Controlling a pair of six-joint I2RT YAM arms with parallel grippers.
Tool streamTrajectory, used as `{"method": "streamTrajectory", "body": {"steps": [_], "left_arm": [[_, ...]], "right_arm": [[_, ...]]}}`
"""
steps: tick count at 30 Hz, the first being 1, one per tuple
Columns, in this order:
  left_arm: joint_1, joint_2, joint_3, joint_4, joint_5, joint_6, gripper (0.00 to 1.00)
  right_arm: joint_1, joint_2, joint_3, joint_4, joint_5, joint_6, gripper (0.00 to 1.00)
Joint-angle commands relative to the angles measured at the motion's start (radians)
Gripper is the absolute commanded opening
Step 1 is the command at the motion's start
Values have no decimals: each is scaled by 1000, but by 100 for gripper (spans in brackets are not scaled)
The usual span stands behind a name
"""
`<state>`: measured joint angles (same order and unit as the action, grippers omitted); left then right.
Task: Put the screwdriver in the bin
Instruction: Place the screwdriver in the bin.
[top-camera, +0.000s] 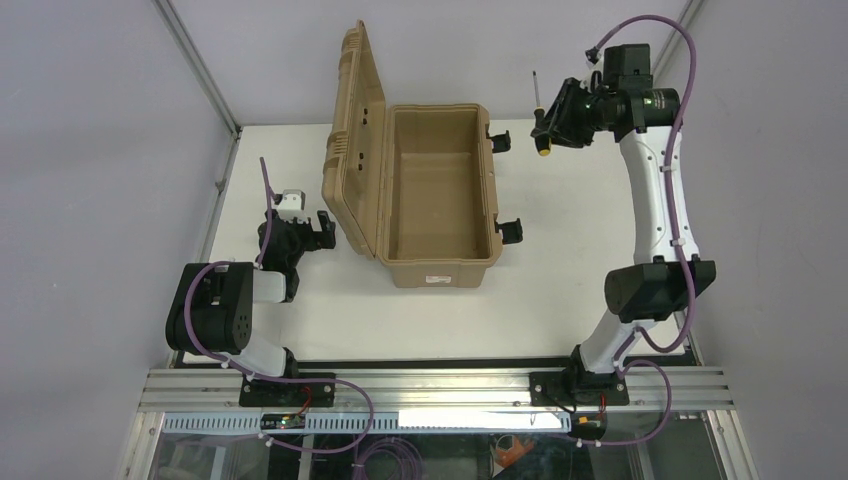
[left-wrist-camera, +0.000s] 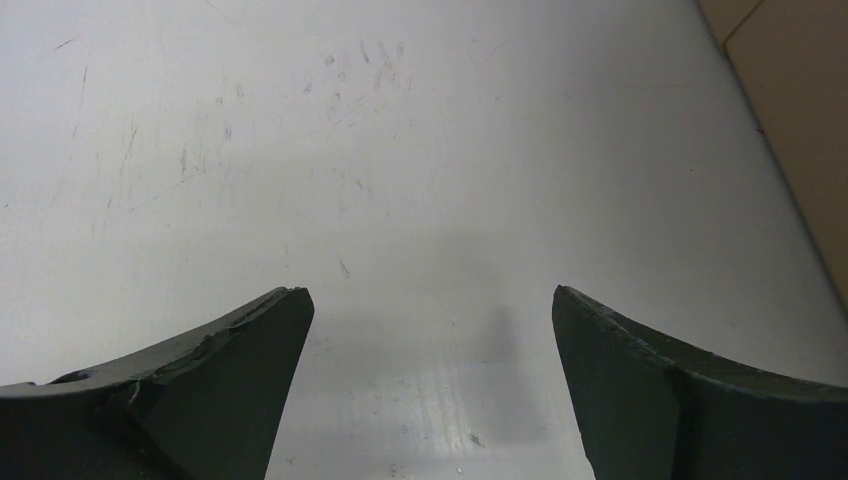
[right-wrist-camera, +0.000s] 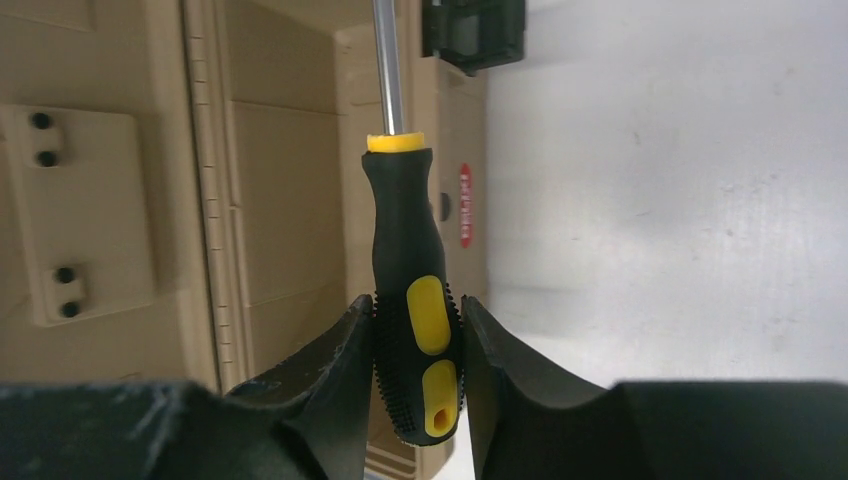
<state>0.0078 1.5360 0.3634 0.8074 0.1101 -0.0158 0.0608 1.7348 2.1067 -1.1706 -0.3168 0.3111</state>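
Observation:
The tan bin (top-camera: 437, 260) stands open in the middle of the table, its ribbed lid (top-camera: 352, 130) raised on the left. My right gripper (top-camera: 547, 125) is shut on the screwdriver (top-camera: 541, 120) and holds it in the air just right of the bin's far right corner, shaft pointing away. In the right wrist view the fingers (right-wrist-camera: 340, 360) clamp the black and yellow handle (right-wrist-camera: 412, 290), with the bin (right-wrist-camera: 280, 200) beyond it. My left gripper (top-camera: 322, 228) is open and empty, low over the table left of the bin; its fingers (left-wrist-camera: 250, 360) stand wide apart.
Black latches (top-camera: 510, 232) stick out from the bin's right side. The bin's side shows at the right edge of the left wrist view (left-wrist-camera: 800, 120). Metal frame posts and grey walls bound the table at the back and sides.

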Motion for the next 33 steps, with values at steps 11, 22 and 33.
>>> {"method": "streamTrajectory", "body": {"steps": [11, 22, 33], "left_arm": [[3, -30, 0, 33, 16, -13, 99], [3, -30, 0, 33, 16, -13, 99], [3, -30, 1, 33, 16, -13, 99]], "right_arm": [[182, -63, -10, 174, 13, 209, 0], [393, 55, 13, 182, 241, 255, 0], [536, 262, 67, 163, 462, 279, 0]]}}
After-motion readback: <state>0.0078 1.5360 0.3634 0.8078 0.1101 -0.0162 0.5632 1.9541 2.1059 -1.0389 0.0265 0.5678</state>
